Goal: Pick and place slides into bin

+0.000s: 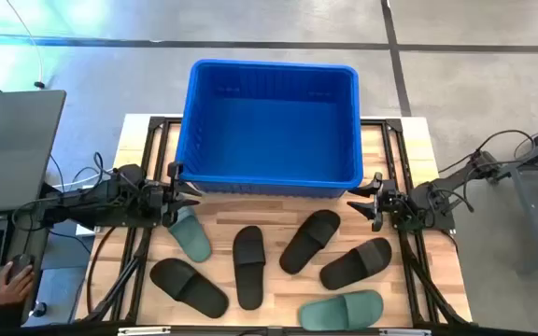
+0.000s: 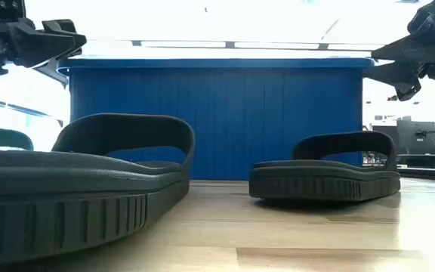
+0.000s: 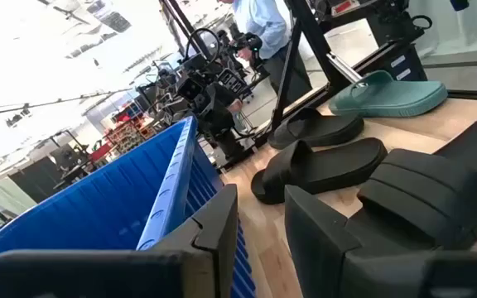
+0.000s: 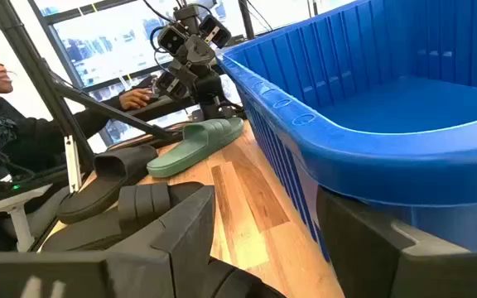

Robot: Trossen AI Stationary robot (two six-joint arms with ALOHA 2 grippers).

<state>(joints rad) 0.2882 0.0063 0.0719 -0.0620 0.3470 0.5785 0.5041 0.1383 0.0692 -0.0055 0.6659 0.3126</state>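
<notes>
Six rubber slides (image 1: 250, 266), black and sage green, lie along the wooden table's (image 1: 278, 303) front edge; the empty blue plastic bin (image 1: 272, 182) stands at the back. Left gripper (image 1: 187, 192) and right gripper (image 1: 361, 199) hover with jaws spread, nothing picked; the next move likely calls for descending onto a slide.

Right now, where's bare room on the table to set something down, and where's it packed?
The bin is empty, the biggest free spot. Bare wood lies right of the bin near the right end effector, and at the front left corner beside the black slide. Crowded: the front centre strip, where the six slides lie close together, the green slide under the left end effector.
</notes>
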